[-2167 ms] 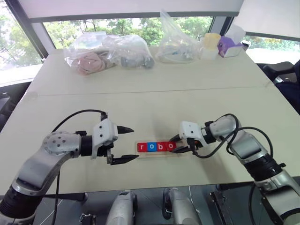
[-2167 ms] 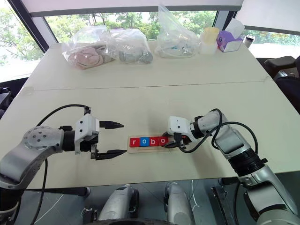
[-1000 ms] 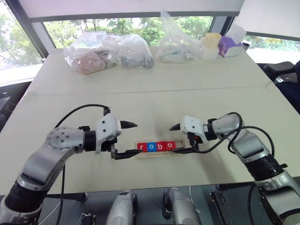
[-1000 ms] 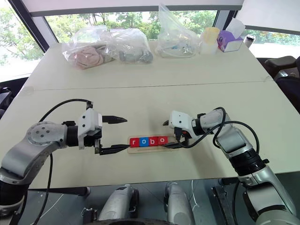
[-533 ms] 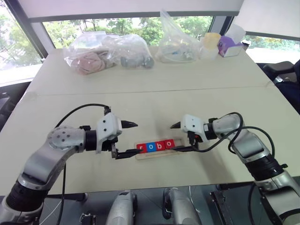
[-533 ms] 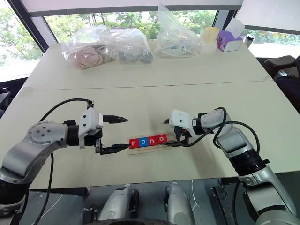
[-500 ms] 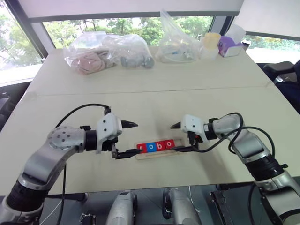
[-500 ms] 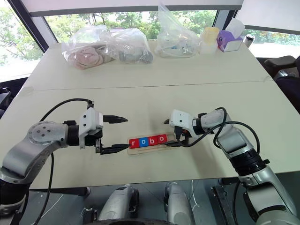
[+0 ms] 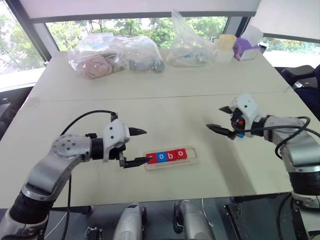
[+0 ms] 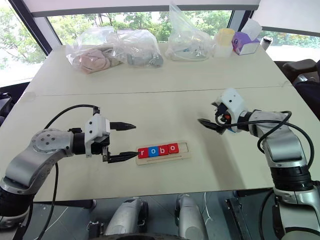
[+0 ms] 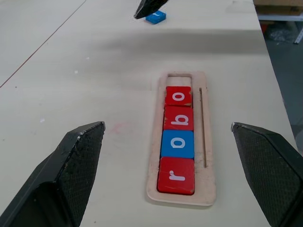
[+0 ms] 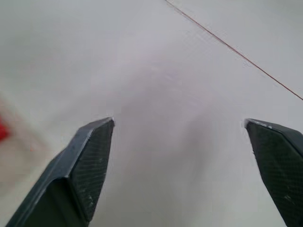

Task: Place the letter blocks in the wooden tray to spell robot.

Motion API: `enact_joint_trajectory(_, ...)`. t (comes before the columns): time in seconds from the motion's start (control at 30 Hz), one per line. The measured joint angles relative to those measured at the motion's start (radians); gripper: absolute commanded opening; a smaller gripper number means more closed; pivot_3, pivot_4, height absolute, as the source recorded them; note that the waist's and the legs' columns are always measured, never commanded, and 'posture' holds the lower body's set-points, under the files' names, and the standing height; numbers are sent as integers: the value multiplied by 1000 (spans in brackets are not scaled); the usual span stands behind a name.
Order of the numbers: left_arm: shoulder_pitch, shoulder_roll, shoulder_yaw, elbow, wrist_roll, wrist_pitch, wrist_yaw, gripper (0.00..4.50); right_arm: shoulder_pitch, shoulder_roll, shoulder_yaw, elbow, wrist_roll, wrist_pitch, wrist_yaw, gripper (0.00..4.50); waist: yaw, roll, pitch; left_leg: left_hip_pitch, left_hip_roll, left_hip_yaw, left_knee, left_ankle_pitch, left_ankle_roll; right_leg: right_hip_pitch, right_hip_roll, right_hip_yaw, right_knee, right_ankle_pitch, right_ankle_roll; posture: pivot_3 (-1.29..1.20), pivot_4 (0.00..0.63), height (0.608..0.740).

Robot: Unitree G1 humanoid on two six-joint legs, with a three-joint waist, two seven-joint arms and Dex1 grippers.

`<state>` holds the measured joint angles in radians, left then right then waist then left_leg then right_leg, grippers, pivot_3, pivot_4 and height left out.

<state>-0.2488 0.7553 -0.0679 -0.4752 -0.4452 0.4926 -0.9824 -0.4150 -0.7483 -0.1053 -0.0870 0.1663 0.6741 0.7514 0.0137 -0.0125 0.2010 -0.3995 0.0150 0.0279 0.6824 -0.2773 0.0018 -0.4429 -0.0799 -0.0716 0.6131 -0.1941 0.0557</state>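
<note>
The wooden tray (image 9: 192,156) lies near the table's front edge. In it sit several letter blocks in a row: red r (image 11: 175,176), blue o (image 11: 178,143), red b (image 11: 179,118), red o (image 11: 178,96). The slot's right end (image 10: 184,146) is bare. A blue block (image 11: 156,18) lies on the table to the tray's right, beneath my right hand; its letter is hidden. My left gripper (image 9: 145,146) is open, with its lower finger at the tray's left end. My right gripper (image 9: 214,118) is open and empty, raised above the table right of the tray.
Clear plastic bags (image 9: 116,59) of items, a pale cup (image 9: 226,42) and a purple box (image 9: 244,50) line the table's far edge. A seam (image 9: 165,96) crosses the table behind the tray. The table's front edge (image 9: 165,200) runs close below the tray.
My right gripper has left the tray's right end, swinging right and upward and turning. The left gripper and the tray's blocks have stayed put.
</note>
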Motion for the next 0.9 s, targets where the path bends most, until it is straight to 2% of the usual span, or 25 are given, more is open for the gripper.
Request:
enact_joint_trajectory(0.2,0,-5,-10,2,1,-6,-5,4500,32,158,-104,-65,-77,267,-349,4459,-2,0,0,-2,0,0,0,0,0,-2,1,0,1,0,0,0,150,740)
enact_joint_trajectory(0.37,-2,-13,-27,18,16,-21,-12,4500,-1,416,-161,-191,-135,523,-607,4459,-4,1,0,-3,1,-1,0,0,0,-3,2,0,2,1,-1,0,150,740)
enact_joint_trajectory(0.6,-3,-15,-28,25,22,-27,-13,4500,-81,604,-265,-245,-190,674,-805,4459,-1,2,-1,-5,0,-2,0,0,0,-4,0,0,0,1,-2,0,150,740)
enact_joint_trajectory(0.9,1,-15,-28,24,23,-27,-2,4500,-97,685,-322,-249,-216,690,-900,4459,-9,2,-1,-6,0,-2,0,0,0,-5,2,0,2,1,-1,0,150,740)
